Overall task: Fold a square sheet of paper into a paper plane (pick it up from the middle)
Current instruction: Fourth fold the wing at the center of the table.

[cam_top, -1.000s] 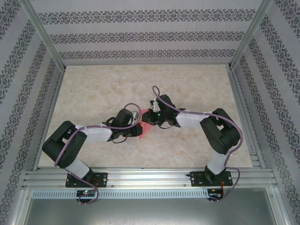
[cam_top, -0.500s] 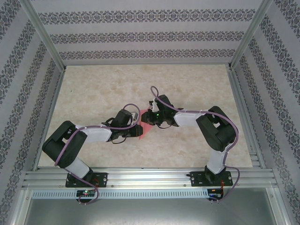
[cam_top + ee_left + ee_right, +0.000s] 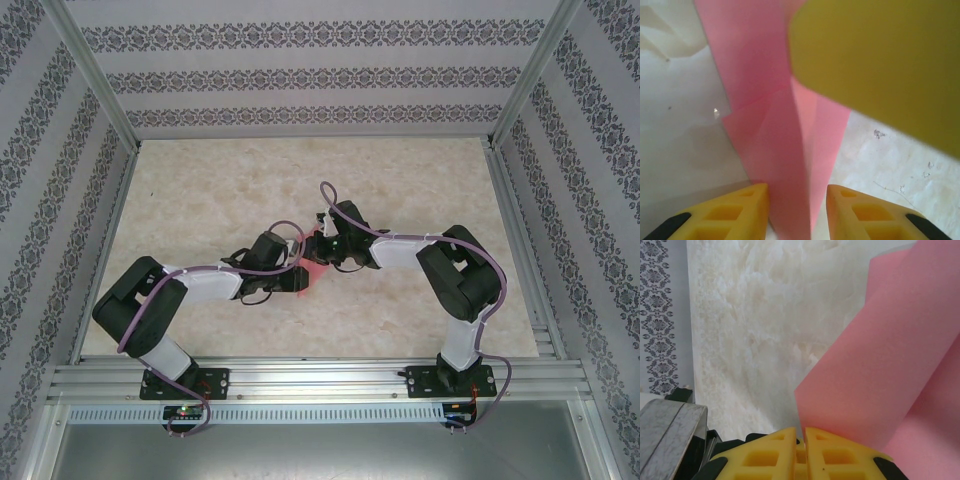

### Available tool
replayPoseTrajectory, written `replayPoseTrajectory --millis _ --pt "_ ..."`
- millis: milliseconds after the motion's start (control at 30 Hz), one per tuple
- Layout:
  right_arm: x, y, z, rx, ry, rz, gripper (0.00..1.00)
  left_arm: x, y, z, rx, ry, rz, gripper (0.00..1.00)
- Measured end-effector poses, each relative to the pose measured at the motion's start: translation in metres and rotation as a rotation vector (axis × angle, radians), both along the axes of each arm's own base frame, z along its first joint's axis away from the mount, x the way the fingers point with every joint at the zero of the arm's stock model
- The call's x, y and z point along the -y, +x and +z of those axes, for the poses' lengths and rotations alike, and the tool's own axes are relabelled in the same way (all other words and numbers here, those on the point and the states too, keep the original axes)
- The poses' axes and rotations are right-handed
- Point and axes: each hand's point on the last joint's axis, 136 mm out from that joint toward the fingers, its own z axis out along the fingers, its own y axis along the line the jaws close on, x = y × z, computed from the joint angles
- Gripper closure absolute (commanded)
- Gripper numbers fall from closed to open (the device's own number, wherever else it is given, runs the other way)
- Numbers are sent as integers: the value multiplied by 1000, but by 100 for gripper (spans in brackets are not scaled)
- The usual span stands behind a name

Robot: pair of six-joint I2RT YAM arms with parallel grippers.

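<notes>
The pink-red sheet of paper [image 3: 313,270] is partly folded and held up off the table between both grippers at mid table. In the left wrist view the sheet of paper [image 3: 775,145] shows a raised centre crease running down between the fingers of my left gripper [image 3: 796,194], which stand apart on either side of it. My left gripper [image 3: 298,277] is open. My right gripper [image 3: 801,432] is shut on the edge of the sheet of paper [image 3: 890,360], and one of its yellow fingers [image 3: 880,65] looms over the paper. From above, my right gripper [image 3: 322,250] hides most of the sheet.
The marbled table [image 3: 400,190] lies bare around the arms. Patterned walls [image 3: 300,75] and aluminium rails [image 3: 320,380] enclose it. Purple cables loop over both wrists.
My right gripper has shifted a little left toward the left one, and less of the pink paper shows from above. The left arm has barely moved.
</notes>
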Motion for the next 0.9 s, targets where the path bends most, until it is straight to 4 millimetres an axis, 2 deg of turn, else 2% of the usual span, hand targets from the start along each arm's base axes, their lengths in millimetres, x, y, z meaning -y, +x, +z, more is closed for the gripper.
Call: replayPoseTrajectory --millis 233,567,900 --pt "-1 0 1 2 4 2 86 4 5 4 42 53 -6 67" --pt "0 1 0 -5 2 -2 86 1 5 -4 63 148 -3 68" --pt "1 2 -1 -7 0 -7 85 -1 5 -7 81 193 4 89"
